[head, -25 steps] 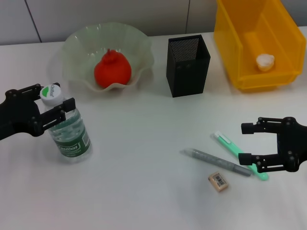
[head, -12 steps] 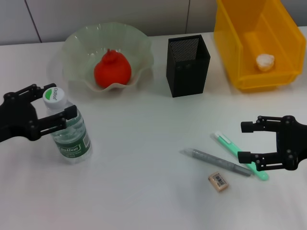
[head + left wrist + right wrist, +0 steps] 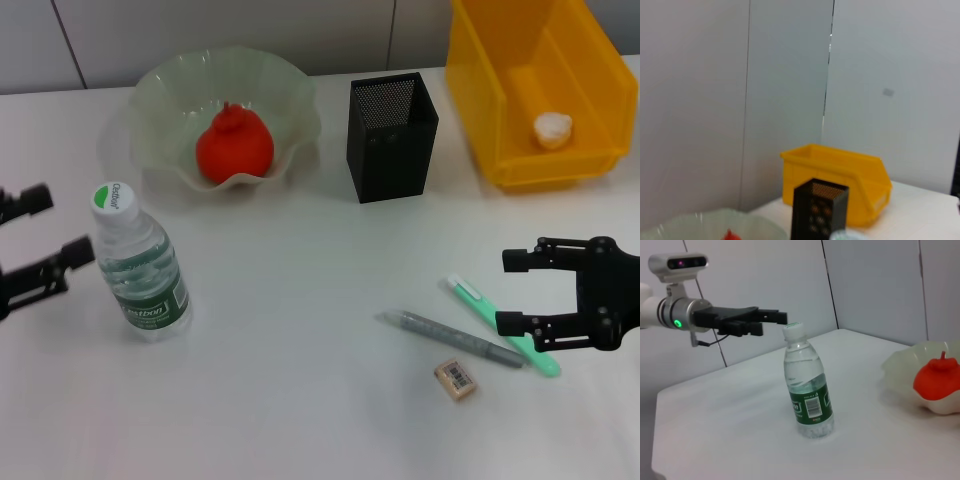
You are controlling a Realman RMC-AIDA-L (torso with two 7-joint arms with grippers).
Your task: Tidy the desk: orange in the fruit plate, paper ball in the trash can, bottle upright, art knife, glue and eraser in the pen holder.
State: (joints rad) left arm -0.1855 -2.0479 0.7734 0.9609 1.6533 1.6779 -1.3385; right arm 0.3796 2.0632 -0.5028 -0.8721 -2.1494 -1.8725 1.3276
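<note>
Head view: our left gripper (image 3: pixel 45 232) hangs spread open at the left edge of the tabletop (image 3: pixel 300 400), just beside the bottle (image 3: pixel 137 262) and clear of it. That bottle stands upright on its base near the left edge, green label facing us, white-and-green cap on top. From the right wrist view we see the same bottle (image 3: pixel 807 382) standing alone, with the left gripper (image 3: pixel 767 320) level with its cap and not touching it.

Our right gripper (image 3: pixel 520 292) waits near the right edge of the tabletop, its fingers parted and gripping nothing, above a green art knife (image 3: pixel 500 322) that lies flat on the surface. A grey glue pen (image 3: pixel 450 339) lies at a slant just beside the knife, and the eraser (image 3: pixel 456 379) rests near the front edge, close to the pen's middle but apart from it.

Along the back edge, the orange (image 3: pixel 234 146) sits inside the fruit plate (image 3: pixel 160 90) toward the back left. The pen holder (image 3: pixel 393 137) stands at the middle of the back edge. The trash can (image 3: pixel 500 90) fills the back right corner, with the paper ball (image 3: pixel 552 127) lying inside it on the floor of the bin.

Our left wrist view takes in the trash can (image 3: pixel 840 172) and the pen holder (image 3: pixel 817 210) before a grey wall.
</note>
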